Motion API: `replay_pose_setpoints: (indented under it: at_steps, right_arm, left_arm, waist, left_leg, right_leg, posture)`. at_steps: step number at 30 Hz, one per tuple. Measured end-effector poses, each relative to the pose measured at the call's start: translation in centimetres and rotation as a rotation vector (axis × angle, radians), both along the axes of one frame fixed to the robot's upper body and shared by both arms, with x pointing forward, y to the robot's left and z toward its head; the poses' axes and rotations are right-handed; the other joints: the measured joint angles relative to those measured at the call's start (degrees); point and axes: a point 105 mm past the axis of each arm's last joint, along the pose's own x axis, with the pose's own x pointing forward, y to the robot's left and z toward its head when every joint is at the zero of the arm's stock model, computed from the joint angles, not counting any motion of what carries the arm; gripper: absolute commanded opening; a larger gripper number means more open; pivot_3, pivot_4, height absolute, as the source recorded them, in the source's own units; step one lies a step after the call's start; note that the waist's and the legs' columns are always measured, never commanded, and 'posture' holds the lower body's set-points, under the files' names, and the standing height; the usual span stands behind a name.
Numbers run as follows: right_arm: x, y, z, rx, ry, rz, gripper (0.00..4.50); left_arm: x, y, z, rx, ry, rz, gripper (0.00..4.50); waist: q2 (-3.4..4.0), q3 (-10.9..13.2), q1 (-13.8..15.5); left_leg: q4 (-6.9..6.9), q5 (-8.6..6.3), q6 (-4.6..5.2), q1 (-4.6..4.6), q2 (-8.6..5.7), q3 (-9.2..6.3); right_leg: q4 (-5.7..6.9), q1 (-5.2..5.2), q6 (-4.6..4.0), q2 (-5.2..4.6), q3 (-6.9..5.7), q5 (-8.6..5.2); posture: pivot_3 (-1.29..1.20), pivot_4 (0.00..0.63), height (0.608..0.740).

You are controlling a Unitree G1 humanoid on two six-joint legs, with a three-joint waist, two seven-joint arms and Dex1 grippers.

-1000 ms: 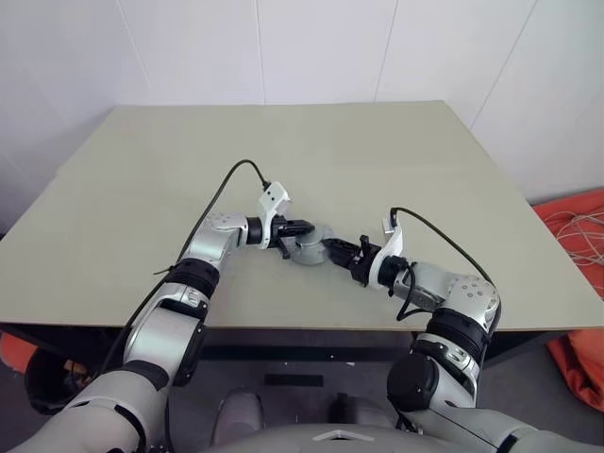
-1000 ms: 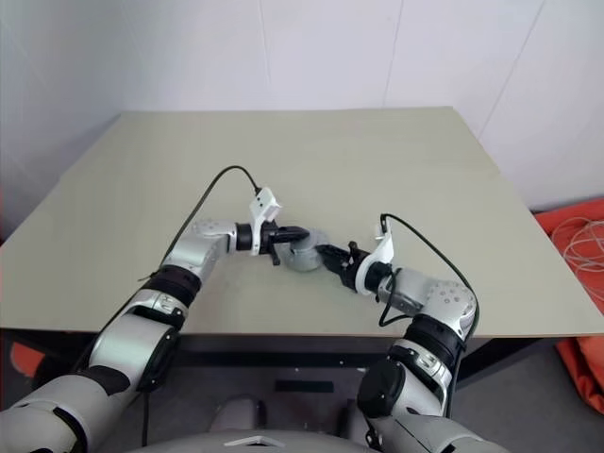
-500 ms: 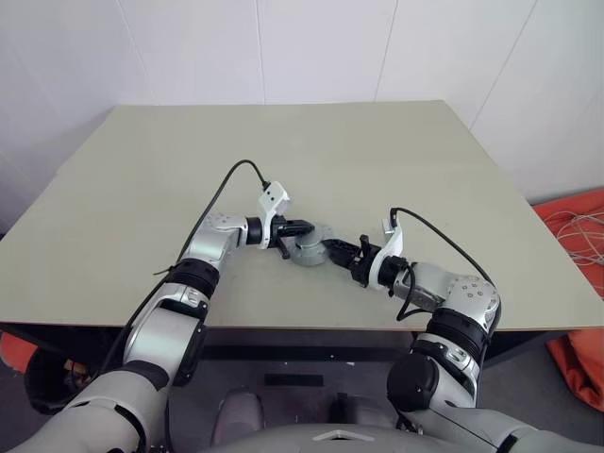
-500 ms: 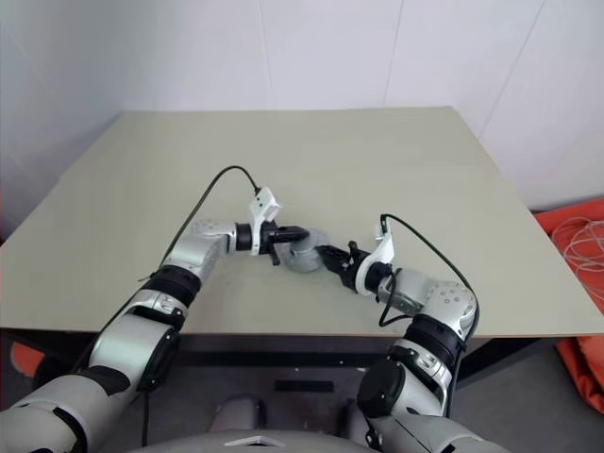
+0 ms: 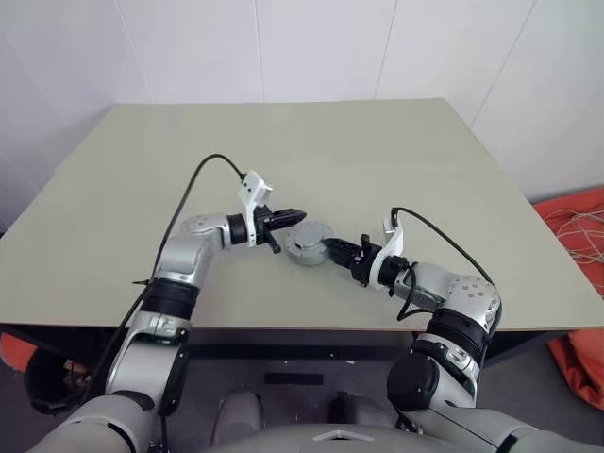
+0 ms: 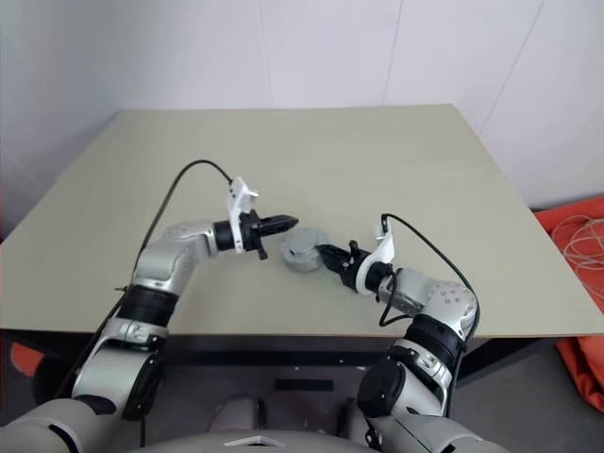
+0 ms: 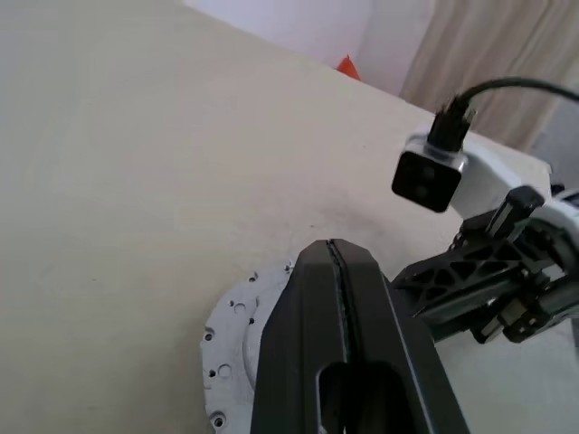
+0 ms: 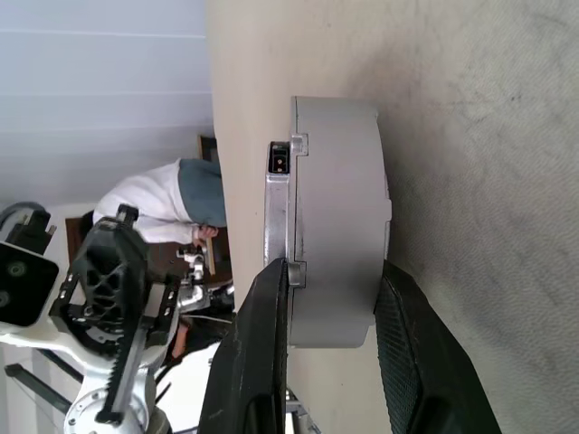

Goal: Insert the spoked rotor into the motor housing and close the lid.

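A round grey assembly lies on the table near the front. Its thick grey body, the motor housing, carries the thin grey lid flat on top. The lid's face with small holes shows in the left wrist view. The spoked rotor is hidden. My right gripper reaches in from the right, and its fingers clamp the assembly's edge from above and below. My left gripper is shut on nothing and hangs just above and left of the assembly, apart from it.
The tan table stretches wide behind the arms, and its front edge lies close below the assembly. An orange heap with white cables lies on the floor at the right. A person in a white top appears far off in the right wrist view.
My left gripper has lifted off the top of the grey assembly and drawn back up and to the left, still shut. The right gripper and the assembly have stayed put.
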Motion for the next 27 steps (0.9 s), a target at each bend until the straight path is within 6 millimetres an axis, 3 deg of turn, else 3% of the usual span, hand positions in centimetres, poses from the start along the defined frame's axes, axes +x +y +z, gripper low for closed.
replay_pose_setpoints:
  at_steps: [6, 10, 18, 22, 27]
  right_arm:
    - [0.3, 0.2, 0.0, 0.005, 0.002, -0.002, 1.13]
    - [0.7, 0.2, 0.3, 0.011, -0.006, -0.011, 1.13]
    - [1.2, 0.5, 1.2, 0.038, -0.03, -0.001, 1.13]
    - [1.4, 0.5, 1.7, 0.042, -0.043, -0.001, 1.13]
    - [1.4, 0.6, 2.5, 0.061, -0.064, 0.006, 1.13]
  left_arm:
    - [-3.6, 2.3, -0.9, -0.195, 0.237, 0.115, 0.0]
    - [-7.1, 4.3, -4.8, -0.274, 0.457, 0.212, 0.0]
    - [-9.0, 5.1, -6.2, -0.517, 0.634, 0.335, 0.0]
    - [-8.8, 5.6, -6.6, -0.615, 0.688, 0.382, 0.82]
    - [-8.2, 6.2, -6.3, -0.72, 0.704, 0.413, 2.53]
  waist:
    - [0.02, 0.01, -0.55]
    - [-0.03, 0.06, -1.16]
    - [-0.05, 0.07, -1.11]
    - [-0.05, 0.07, -1.1]
    - [-0.05, 0.07, -1.04]
  left_leg:
    - [0.04, 0.0, 0.0, -0.18, 0.06, 0.02]
    - [0.1, 0.0, -0.01, -0.51, 0.11, -0.07]
    - [0.17, 0.03, -0.06, -0.65, 0.11, -0.1]
    - [0.17, 0.03, -0.06, -0.65, 0.13, -0.11]
    - [0.19, 0.03, -0.06, -0.65, 0.12, -0.11]
  right_leg:
    - [-0.02, 0.0, 0.17, 0.09, -0.01, -0.11]
    - [-0.02, -0.29, 0.38, 0.17, -0.07, -0.22]
    - [-0.03, -0.3, 0.47, 0.19, -0.1, -0.19]
    - [-0.03, -0.31, 0.68, 0.24, -0.1, -0.07]
    - [-0.03, -0.29, 0.71, 0.23, -0.1, -0.06]
  posture:
    - [0.0, 0.0, 0.74]
    - [0.0, 0.0, 0.74]
    - [0.0, 0.0, 0.74]
    - [0.0, 0.0, 0.74]
    - [0.0, 0.0, 0.74]
